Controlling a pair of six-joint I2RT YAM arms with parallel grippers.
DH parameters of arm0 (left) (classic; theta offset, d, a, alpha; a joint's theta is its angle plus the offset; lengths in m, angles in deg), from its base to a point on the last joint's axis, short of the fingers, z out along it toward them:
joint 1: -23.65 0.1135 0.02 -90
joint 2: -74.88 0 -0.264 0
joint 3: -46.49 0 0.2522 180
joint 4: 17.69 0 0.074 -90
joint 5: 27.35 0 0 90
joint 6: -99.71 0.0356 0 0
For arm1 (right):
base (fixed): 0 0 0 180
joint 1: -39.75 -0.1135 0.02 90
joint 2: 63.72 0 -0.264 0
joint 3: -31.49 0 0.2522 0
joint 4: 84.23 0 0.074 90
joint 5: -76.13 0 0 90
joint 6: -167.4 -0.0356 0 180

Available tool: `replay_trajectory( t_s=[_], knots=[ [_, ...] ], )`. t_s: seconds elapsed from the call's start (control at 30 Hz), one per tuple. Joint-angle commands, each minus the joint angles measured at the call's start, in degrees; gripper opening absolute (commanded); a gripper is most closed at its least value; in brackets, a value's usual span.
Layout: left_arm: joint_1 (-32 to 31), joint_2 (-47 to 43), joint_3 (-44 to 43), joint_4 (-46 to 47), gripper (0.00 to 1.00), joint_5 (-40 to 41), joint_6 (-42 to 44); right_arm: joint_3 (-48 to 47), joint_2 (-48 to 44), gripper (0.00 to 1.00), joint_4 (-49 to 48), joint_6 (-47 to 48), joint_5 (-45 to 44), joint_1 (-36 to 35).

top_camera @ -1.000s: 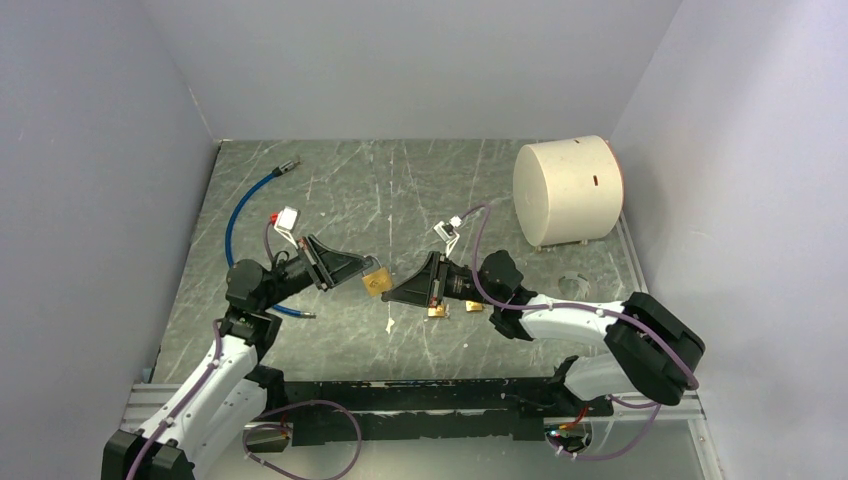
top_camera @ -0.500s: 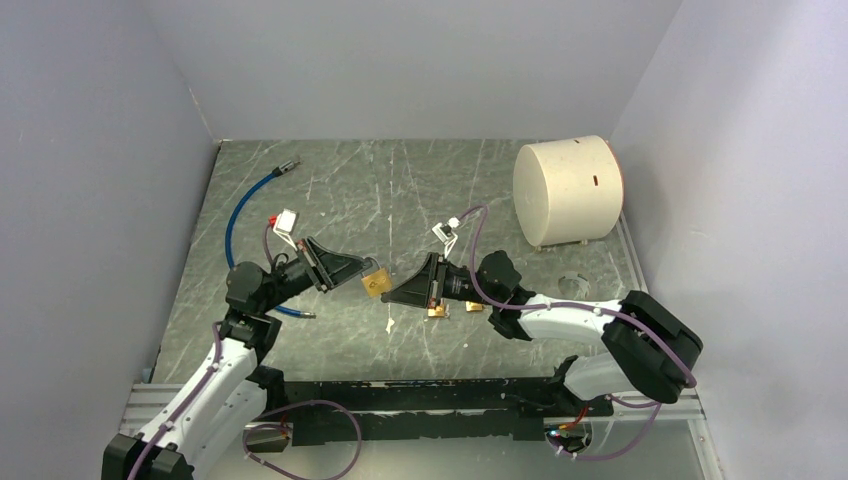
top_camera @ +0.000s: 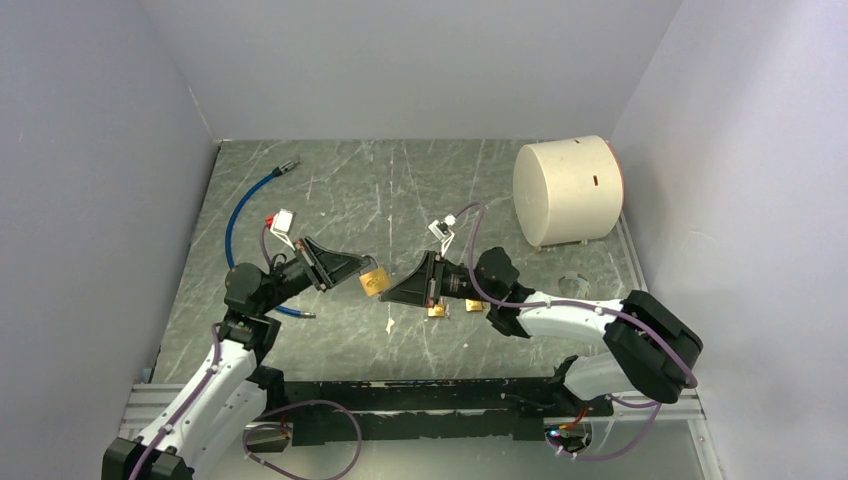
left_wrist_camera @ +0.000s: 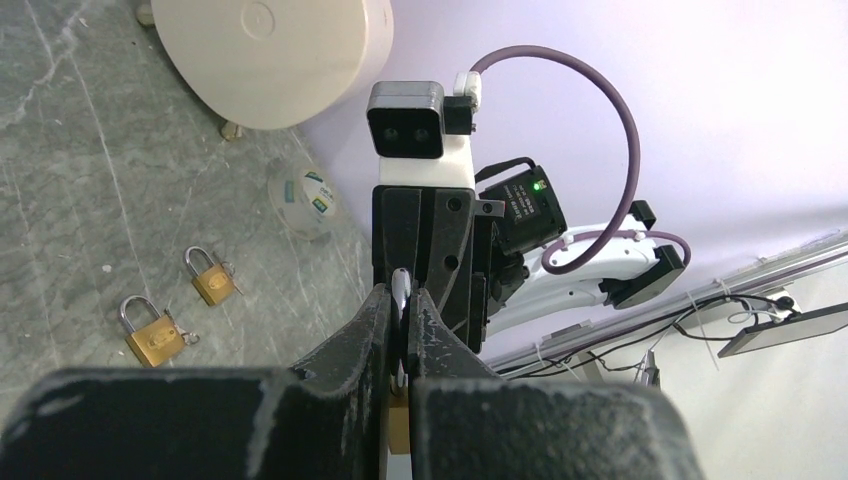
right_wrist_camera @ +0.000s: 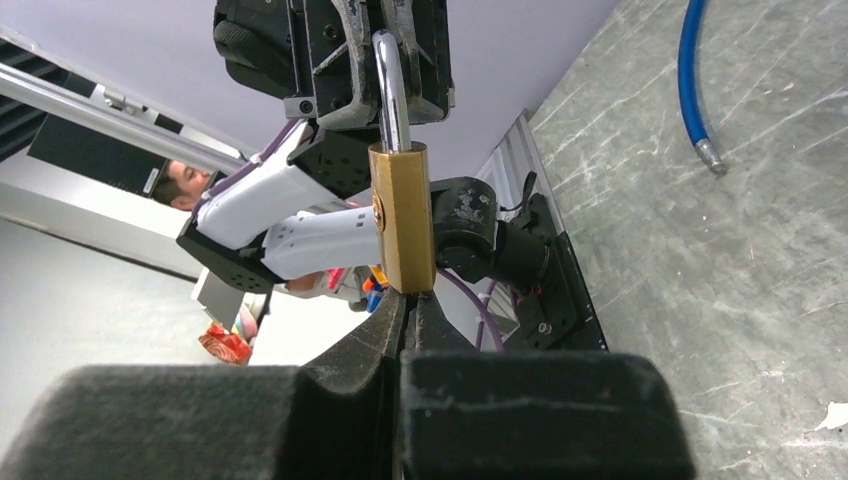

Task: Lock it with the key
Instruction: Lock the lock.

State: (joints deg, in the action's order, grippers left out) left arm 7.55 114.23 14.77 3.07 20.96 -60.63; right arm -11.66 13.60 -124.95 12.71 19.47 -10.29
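Observation:
A brass padlock (top_camera: 375,280) with a steel shackle hangs in the air between the two arms. My left gripper (top_camera: 357,272) is shut on its shackle (left_wrist_camera: 401,292), and a bit of the brass body (left_wrist_camera: 399,425) shows below the fingers. In the right wrist view the padlock (right_wrist_camera: 402,215) hangs upright from the left fingers. My right gripper (right_wrist_camera: 410,300) is shut, with its tips against the underside of the lock. The key is hidden between its pads. The right gripper (top_camera: 393,292) meets the lock from the right.
Two more brass padlocks (top_camera: 437,311) (top_camera: 473,305) lie on the table under the right arm and also show in the left wrist view (left_wrist_camera: 152,332) (left_wrist_camera: 211,281). A white drum (top_camera: 567,190) stands back right, with a tape roll (top_camera: 572,284) near it. A blue hose (top_camera: 240,215) lies at left, and a white scrap (top_camera: 388,324) near the front.
The right gripper has shifted slightly left with the padlock still held between the grippers. The right wrist has turned a little.

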Motion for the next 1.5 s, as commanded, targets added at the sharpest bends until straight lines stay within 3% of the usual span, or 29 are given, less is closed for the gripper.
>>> replay_trajectory(
  t_s=[0.0, 0.7, 1.47],
  knots=[
    [0.02, -1.29, -0.74, 2.72, 0.03, 1.71, -0.65, -2.32, -1.0, 0.0, 1.17, 2.2, 0.24, -0.8],
    [0.05, -2.34, -1.18, 0.9, 0.03, 3.11, 0.25, 5.0, -0.19, 0.0, -1.63, -0.17, -1.61, -2.14],
    [0.03, -1.24, -1.4, 2.41, 0.03, 3.02, -0.21, 7.76, -3.14, 0.0, 2.99, 0.82, -2.83, -3.31]
  ],
)
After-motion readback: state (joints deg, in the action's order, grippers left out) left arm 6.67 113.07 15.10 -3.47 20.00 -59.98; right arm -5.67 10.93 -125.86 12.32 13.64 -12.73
